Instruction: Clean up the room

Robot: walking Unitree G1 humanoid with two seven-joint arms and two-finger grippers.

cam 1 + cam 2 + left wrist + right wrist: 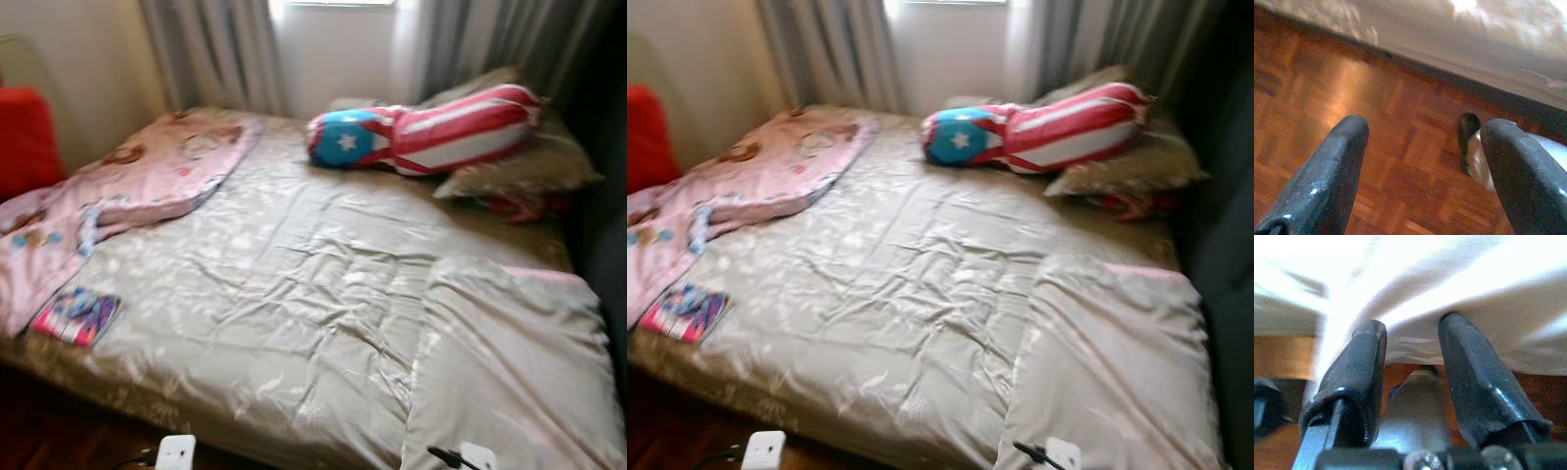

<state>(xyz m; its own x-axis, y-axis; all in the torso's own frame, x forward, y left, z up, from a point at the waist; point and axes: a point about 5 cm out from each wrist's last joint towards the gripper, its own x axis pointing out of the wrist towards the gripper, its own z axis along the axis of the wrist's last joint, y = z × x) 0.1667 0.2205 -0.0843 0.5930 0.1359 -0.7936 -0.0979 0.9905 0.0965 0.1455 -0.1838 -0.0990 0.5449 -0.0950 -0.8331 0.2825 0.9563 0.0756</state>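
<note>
Bed (294, 294) covered by a crumpled beige satin sheet, taken as landmark. A pink printed blanket (147, 176) lies bunched along its left side; a small colourful booklet (76, 315) rests at its near-left corner. At its head, a red-and-white striped bolster with a blue star end (421, 132) leans on beige pillows (529, 166). A grey folded duvet (509, 372) covers its near-right corner. Left hand (1422, 161), fingers spread, hangs over the parquet floor (1327, 98) beside the bed; right hand (1413, 372), fingers apart and empty, faces the bed's edge.

Both arms low, fingers spread.

My left gripper (1422, 161) gapes wide; my right gripper (1413, 362) is parted less.
</note>
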